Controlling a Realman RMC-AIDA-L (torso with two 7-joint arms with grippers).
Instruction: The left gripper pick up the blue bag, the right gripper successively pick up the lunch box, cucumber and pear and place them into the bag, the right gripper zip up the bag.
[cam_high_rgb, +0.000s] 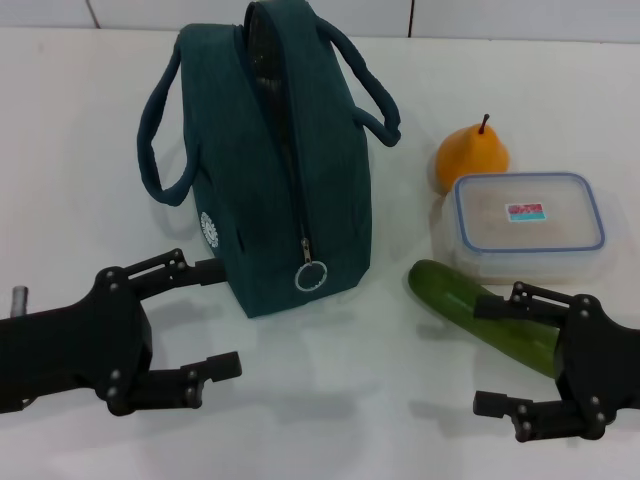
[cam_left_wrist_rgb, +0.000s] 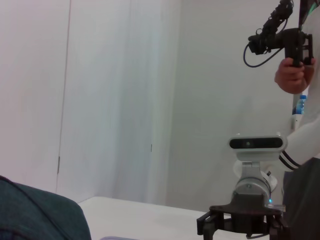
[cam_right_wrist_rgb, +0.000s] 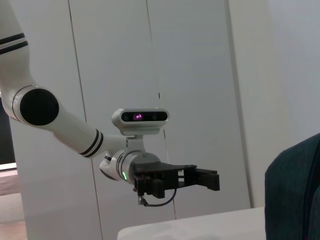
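Teal blue bag (cam_high_rgb: 285, 165) stands zipped between spread left pincer (cam_high_rgb: 205, 320) and right pincer (cam_high_rgb: 510, 352)

both claws, left claw (cam_high_rgb: 205, 320) and right claw (cam_high_rgb: 510, 352), gape.

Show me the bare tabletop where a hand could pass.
Free: the strip between the blue bag and the cucumber, widening toward the near edge between the left gripper and the right gripper. Crowded: the pear, lunch box and cucumber cluster.

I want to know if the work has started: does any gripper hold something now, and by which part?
Nothing is held. The left gripper is open beside the bag; the right gripper is open over the cucumber.
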